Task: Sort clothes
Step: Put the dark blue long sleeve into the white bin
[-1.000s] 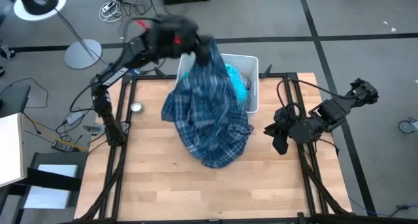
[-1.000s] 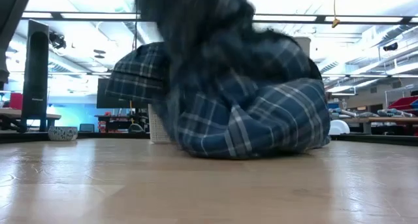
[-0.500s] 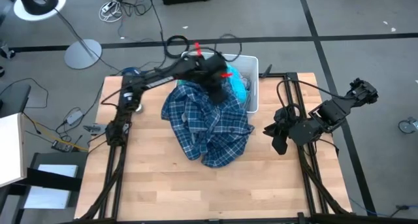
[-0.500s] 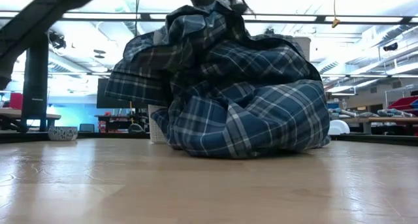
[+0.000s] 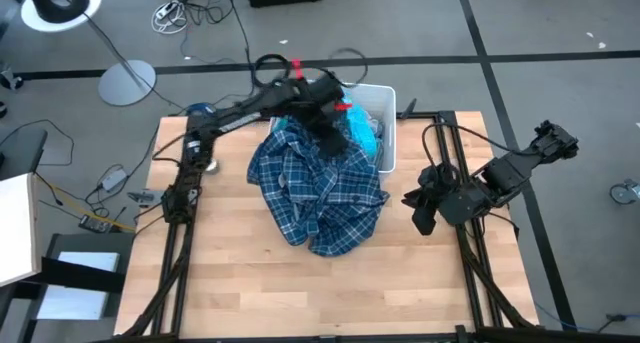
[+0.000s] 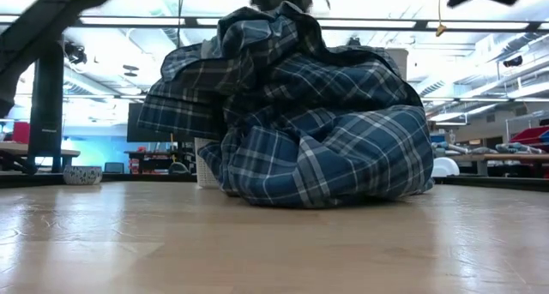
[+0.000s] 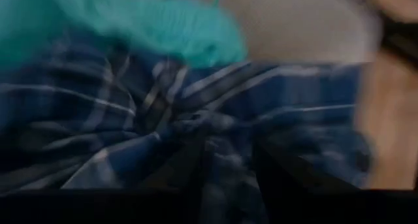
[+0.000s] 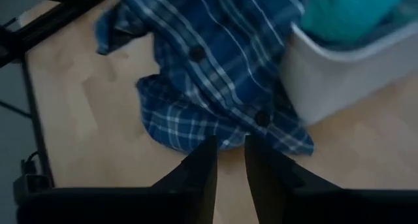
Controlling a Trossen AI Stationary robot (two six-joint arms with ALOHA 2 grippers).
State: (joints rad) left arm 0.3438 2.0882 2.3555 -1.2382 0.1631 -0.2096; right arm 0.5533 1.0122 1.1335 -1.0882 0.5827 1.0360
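Hovering over the plaid heap, no readable writing anywhere.
Left pincer (image 5: 330,131) spread above navy plaid shirt (image 5: 320,193), heaped on surface (image 5: 220,273) against white bin (image 5: 386,133); right pincer (image 5: 420,211) slightly parted, empty.

A second ago the left end effector (image 5: 330,118) held the navy plaid shirt (image 5: 320,188) lifted over the white bin (image 5: 388,133); since then it has dropped partway, still above that bin's front rim, spread its fingers, and the shirt lies heaped on the worktop (image 5: 230,273) against the bin's front.
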